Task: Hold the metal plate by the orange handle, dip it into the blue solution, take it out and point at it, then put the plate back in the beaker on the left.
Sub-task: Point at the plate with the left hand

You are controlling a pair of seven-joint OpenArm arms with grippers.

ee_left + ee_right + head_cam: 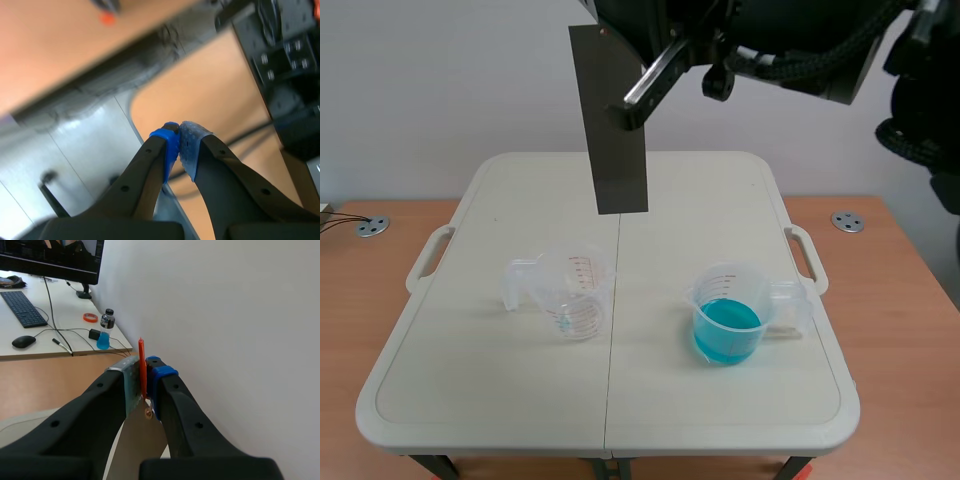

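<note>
A dark grey metal plate (615, 130) hangs upright in the air above the far middle of the table. My right gripper (632, 105), raised across the top of the scene view, is shut on it. In the right wrist view the gripper (145, 372) pinches the thin orange handle (142, 365), and the plate (142, 437) shows between the fingers. An empty clear beaker (575, 292) with red marks stands on the left. A beaker of blue solution (730, 318) stands on the right. My left gripper (179, 145) is shut on nothing and does not appear in the scene view.
The beakers stand on a white folding table (520, 400) set on a wooden desk (910, 300). Black equipment (930, 110) stands at the right. Past the right gripper are a white wall, a keyboard (22, 307), a mouse (23, 341) and a small bottle (104, 330).
</note>
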